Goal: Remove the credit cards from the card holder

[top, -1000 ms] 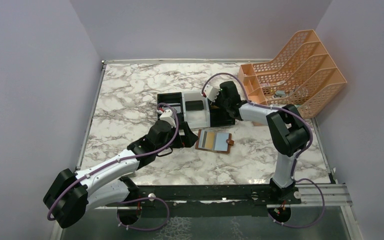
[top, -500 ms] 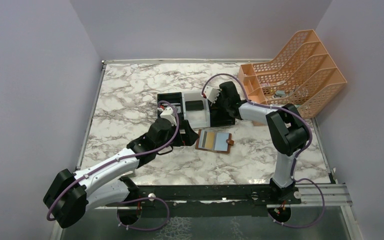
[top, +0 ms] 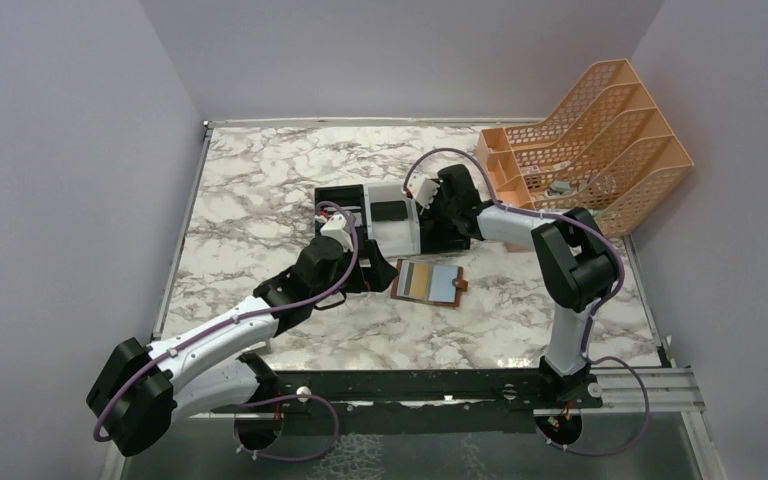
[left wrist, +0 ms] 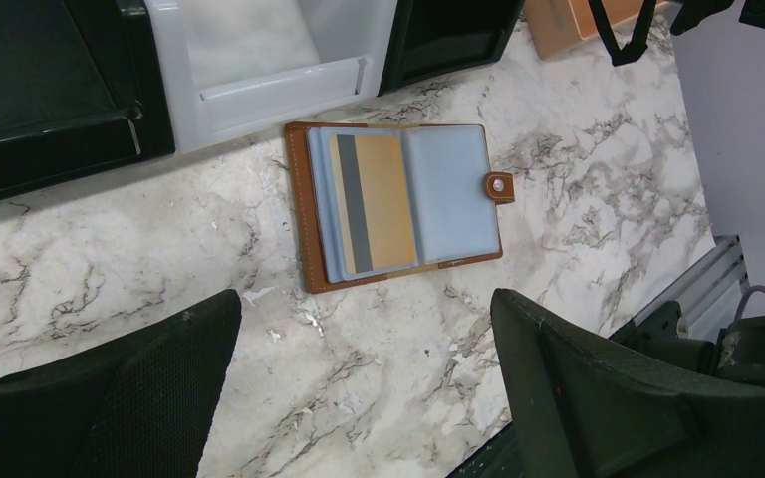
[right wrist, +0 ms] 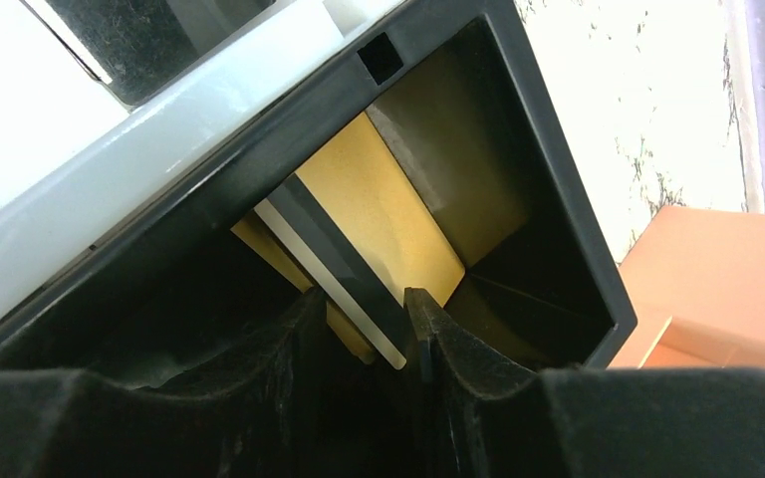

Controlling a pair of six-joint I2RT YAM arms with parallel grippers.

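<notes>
The right hand [right wrist: 364, 319] has edged a shade toward 9 o'clock over the tray compartment [right wrist: 558, 199], fingers narrow about a gold card [right wrist: 398, 219], grip not tellable, while the wide-open left hand [left wrist: 364, 299] is nearer the open card holder [left wrist: 448, 189] on the desk [left wrist: 578, 199], at its 9 o'clock, with the holder's striped card [left wrist: 383, 199] lying 12-to-6.

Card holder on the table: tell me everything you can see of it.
The card holder is a brown, leather-looking bifold with stitched edges, lying open and flat on the marble table, blue-grey pockets up. One pocket shows a gold card with a dark stripe; the other looks empty. A snap tab sticks out of one side edge. It lies close beside the tray; contact is unclear. Nothing grips it.
</notes>
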